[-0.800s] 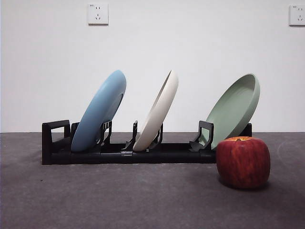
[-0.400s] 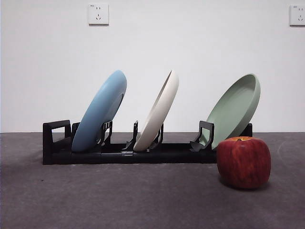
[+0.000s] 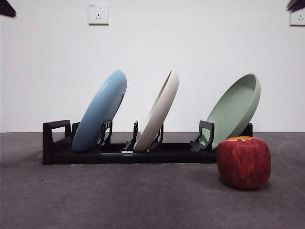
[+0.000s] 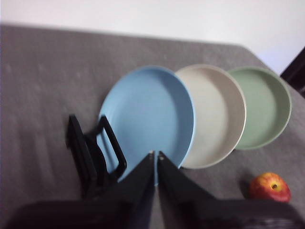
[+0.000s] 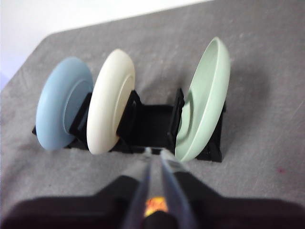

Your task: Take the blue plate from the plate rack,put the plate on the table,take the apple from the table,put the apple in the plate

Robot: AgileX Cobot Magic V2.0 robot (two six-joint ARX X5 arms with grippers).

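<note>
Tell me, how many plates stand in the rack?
3. The blue plate at one end, the cream-white plate in the middle, the pale green plate nearest the apple. None seems hidden.

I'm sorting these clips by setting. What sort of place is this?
Probably a lab or test bench, not a kitchen: a bare dark grey matte table, a plain white wall with white wall sockets, and one long black plastic plate rack.

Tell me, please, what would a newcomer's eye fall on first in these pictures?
Three tilted plates in the black plate rack: the blue plate at one end, a cream plate in the middle, a green plate at the other. The red apple sits on the table before the green plate.
</note>
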